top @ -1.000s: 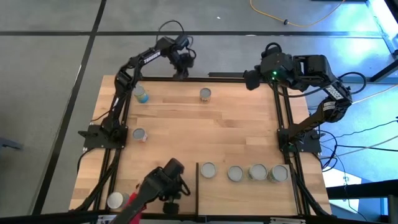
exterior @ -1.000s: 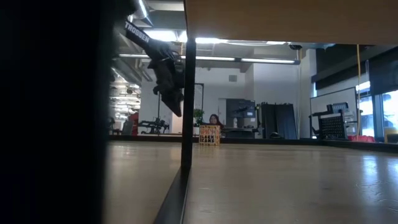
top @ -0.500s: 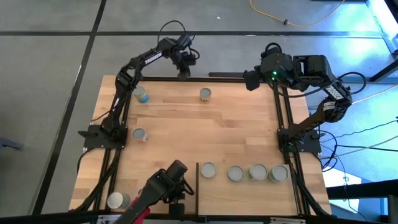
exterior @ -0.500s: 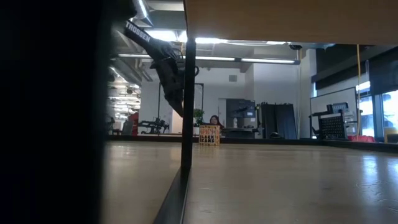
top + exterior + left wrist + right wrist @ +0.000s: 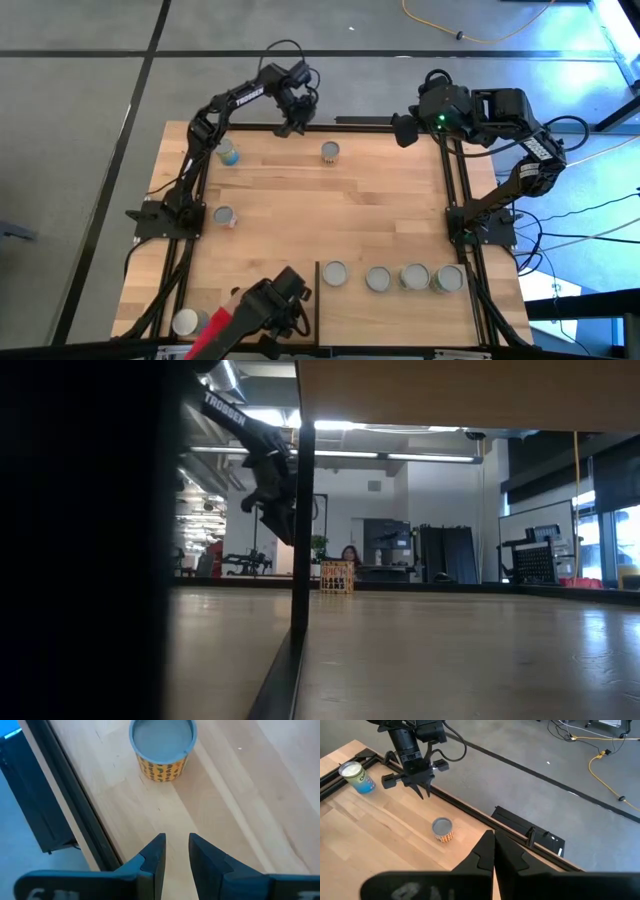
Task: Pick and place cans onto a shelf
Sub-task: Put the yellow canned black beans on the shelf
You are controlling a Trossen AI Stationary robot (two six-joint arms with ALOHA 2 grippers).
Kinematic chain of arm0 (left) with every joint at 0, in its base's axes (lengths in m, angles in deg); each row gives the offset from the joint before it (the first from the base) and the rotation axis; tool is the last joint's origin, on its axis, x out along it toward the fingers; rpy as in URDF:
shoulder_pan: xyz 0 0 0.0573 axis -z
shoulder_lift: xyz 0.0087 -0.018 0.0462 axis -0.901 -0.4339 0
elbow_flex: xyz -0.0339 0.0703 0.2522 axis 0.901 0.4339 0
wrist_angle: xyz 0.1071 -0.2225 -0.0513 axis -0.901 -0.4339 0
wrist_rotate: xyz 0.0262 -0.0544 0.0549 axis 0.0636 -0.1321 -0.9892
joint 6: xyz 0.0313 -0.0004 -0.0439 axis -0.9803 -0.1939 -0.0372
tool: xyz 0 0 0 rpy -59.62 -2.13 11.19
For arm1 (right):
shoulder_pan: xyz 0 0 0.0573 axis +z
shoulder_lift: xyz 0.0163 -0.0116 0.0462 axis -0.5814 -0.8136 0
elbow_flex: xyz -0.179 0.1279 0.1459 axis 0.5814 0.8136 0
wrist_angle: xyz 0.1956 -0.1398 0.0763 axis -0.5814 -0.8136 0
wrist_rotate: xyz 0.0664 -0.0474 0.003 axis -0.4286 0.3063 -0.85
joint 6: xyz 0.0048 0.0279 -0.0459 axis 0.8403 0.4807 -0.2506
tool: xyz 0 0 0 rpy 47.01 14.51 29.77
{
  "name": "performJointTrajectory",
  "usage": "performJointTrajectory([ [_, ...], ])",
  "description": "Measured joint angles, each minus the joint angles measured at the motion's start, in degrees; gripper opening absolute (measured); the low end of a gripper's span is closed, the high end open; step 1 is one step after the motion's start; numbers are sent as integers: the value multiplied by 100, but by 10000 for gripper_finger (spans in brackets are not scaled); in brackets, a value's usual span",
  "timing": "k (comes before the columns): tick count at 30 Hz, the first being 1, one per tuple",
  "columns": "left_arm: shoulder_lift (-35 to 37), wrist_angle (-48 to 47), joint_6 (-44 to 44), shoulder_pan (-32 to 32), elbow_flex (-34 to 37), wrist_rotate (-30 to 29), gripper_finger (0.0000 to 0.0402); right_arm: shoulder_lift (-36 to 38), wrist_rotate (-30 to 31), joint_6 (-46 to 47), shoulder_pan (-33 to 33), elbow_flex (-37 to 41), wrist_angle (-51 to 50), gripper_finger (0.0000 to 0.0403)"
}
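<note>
Plank tabletop (image 5: 330, 215), far edge: orange-labelled can (image 5: 330, 152) stands upright, axis vertical. Left gripper (image 5: 291, 127) hovers just beside it, fingers parted, apparently empty. Right gripper (image 5: 399, 128) waits clenched at the corner.

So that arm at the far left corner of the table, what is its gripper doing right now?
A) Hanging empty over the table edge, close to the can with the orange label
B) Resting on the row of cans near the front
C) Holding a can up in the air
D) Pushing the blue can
A: the left gripper hangs open and empty by the far table edge, with the orange-labelled can standing free nearby.
</note>
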Motion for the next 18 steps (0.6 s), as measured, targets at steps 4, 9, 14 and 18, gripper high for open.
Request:
performJointTrajectory([
  [4, 0, 19, 49, 21, 0, -161, 78, 0, 2, -43, -2, 0, 0, 5],
  [9, 0, 114, 605, 39, 0, -560, 78, -12, 4, -151, -2, 0, 0, 5],
  [14, 0, 105, 646, 53, 0, -959, 64, -17, 4, -170, 0, 4, 0, 5],
  [18, 0, 101, 844, 51, 0, -1176, 18, -17, 6, -167, 0, 4, 0, 5],
])
